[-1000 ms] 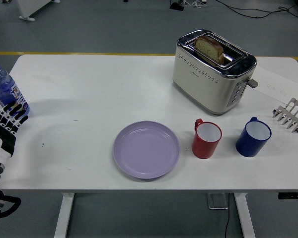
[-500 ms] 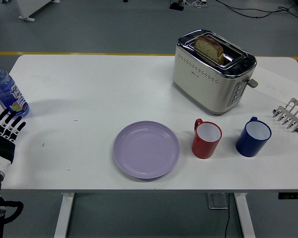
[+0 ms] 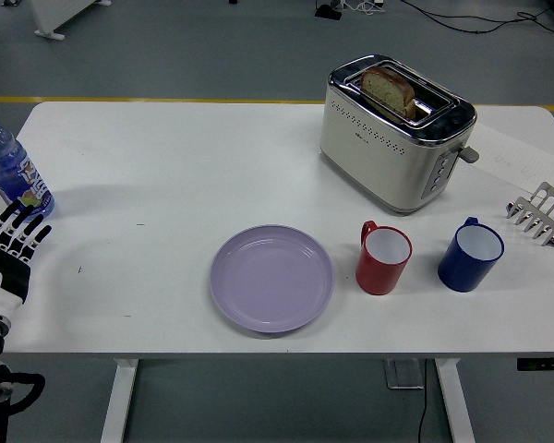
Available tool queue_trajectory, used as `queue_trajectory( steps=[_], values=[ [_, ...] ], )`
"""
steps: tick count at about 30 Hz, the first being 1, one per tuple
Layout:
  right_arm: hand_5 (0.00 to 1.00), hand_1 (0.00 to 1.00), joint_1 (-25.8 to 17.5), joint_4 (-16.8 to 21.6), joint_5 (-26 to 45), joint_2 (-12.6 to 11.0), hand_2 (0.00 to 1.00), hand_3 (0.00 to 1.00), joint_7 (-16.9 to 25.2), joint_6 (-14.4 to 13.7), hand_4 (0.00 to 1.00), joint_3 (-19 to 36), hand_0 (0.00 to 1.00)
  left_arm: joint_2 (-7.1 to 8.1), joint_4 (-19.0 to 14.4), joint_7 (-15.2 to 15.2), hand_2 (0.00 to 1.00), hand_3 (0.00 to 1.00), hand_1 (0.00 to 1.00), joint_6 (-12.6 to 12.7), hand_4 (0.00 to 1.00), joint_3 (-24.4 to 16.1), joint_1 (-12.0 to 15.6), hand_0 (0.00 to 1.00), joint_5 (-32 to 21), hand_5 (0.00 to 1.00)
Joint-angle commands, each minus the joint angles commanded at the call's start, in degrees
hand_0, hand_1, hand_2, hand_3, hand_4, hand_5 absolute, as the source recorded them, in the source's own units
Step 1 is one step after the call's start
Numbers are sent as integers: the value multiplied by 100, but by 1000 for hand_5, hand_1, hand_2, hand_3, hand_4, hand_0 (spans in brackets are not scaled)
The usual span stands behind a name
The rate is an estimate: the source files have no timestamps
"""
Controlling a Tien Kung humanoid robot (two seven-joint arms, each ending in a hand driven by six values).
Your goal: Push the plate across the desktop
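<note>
A lilac plate (image 3: 272,278) lies flat near the table's front edge, a little left of centre. My left hand (image 3: 12,242) is at the table's left edge, far from the plate, with its black fingers (image 3: 23,226) spread and holding nothing. It sits just below a water bottle (image 3: 6,169). No right arm shows anywhere in the picture.
Right of the plate stand a red mug (image 3: 384,258) and a blue mug (image 3: 471,255). A toaster (image 3: 397,132) with bread in it sits at the back right. A metal toast rack (image 3: 541,214) is at the right edge. White table (image 3: 157,166).
My left hand dropped down and slightly left from beside the bottle's base over the first half second, then held still. The plate has not moved.
</note>
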Motion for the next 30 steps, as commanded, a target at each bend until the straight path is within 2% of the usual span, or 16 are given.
queue_trajectory(
  steps=[30],
  values=[
    [580, 540, 28, -6, -282, -4, 641, 672, -85, -30, 521, 146, 544, 0, 75, 4, 713, 700, 713, 81, 600, 52, -25, 679, 55, 998]
  ],
)
